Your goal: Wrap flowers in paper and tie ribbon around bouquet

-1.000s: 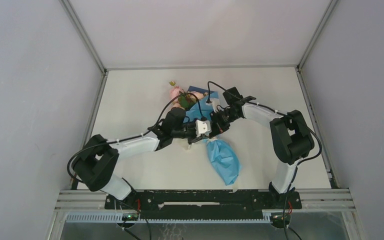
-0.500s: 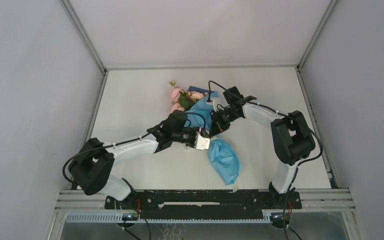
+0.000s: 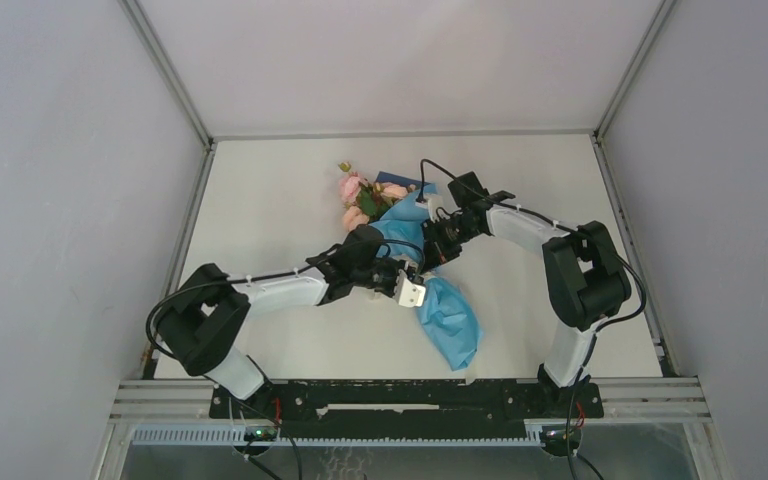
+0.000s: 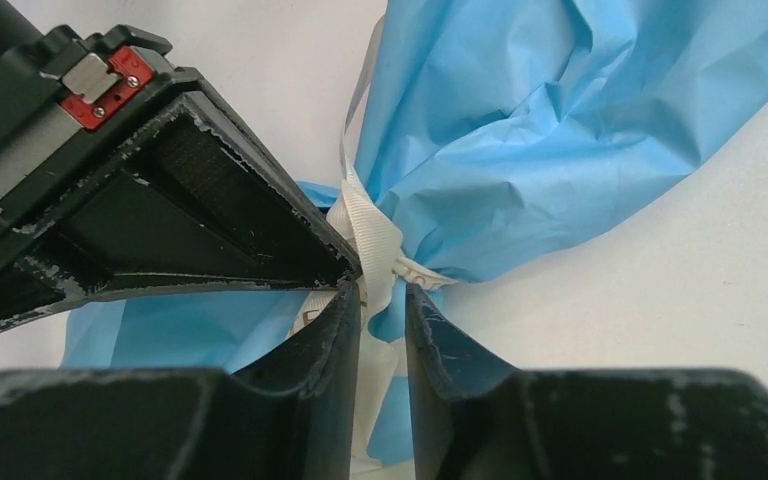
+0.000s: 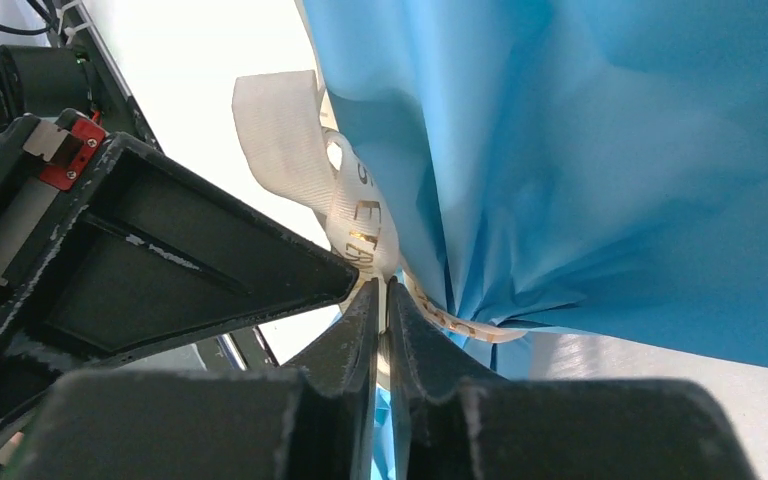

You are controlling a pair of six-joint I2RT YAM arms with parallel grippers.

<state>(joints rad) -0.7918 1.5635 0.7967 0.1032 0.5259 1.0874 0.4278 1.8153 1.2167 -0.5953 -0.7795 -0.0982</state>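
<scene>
The bouquet lies slanted on the table, with pink flowers (image 3: 360,195) at its far end and crumpled blue paper (image 3: 450,320) fanning out at the near end. A cream ribbon (image 4: 375,240) with printed letters is looped round the pinched waist. My left gripper (image 3: 412,292) stands at that waist. In the left wrist view its jaws (image 4: 382,292) are slightly apart, and a ribbon strand runs through the gap against one finger. My right gripper (image 3: 428,255) meets it from the far side, and its jaws (image 5: 381,287) are pressed on a thin strand of the ribbon (image 5: 360,215).
Grey enclosure walls (image 3: 80,200) stand on three sides of the white table (image 3: 260,220). A metal rail (image 3: 410,395) runs along the near edge by the arm bases. Black cables arch over both wrists above the bouquet.
My left gripper has come down a little and turned in place at the bouquet's waist, and its arm has swung with it. The right gripper has stayed almost in place.
</scene>
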